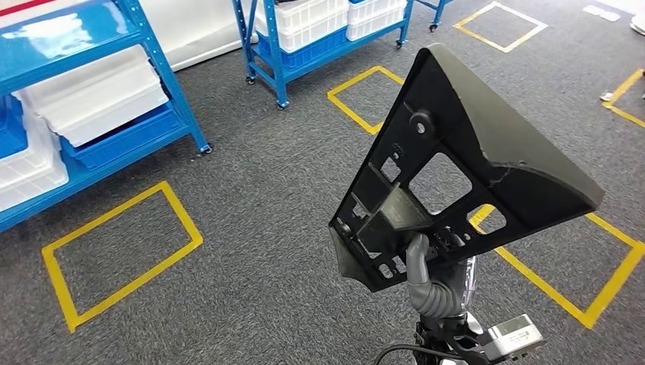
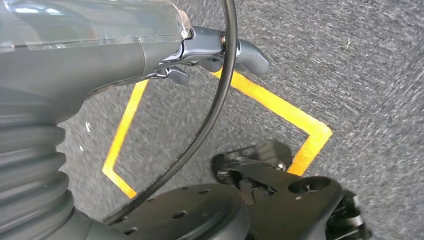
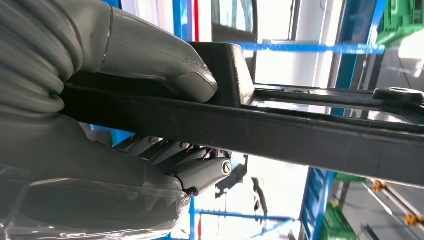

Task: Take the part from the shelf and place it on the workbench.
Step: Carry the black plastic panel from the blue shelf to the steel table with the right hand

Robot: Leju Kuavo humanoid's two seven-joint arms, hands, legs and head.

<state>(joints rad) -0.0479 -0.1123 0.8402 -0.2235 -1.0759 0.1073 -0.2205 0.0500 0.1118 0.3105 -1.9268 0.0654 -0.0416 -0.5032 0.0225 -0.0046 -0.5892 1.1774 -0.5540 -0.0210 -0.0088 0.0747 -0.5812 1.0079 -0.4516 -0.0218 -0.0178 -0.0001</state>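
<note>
The part (image 1: pixel 464 152) is a large black plastic bracket, roughly triangular, with several cut-outs. It stands raised in the head view, right of centre, above the grey carpet. My right hand (image 1: pixel 432 280) grips its lower edge from below. In the right wrist view the thick grey thumb (image 3: pixel 165 65) presses one face of the part (image 3: pixel 310 137) and the darker fingers (image 3: pixel 197 170) clamp the other. My left hand (image 2: pixel 215 50) hangs over the floor with its fingers stretched out and nothing in them.
A blue shelf (image 1: pixel 163 76) with white bins (image 1: pixel 91 95) stands at the left. A second blue shelf on wheels (image 1: pixel 319 38) stands at the back. Yellow tape rectangles (image 1: pixel 122 251) mark the grey carpet around me.
</note>
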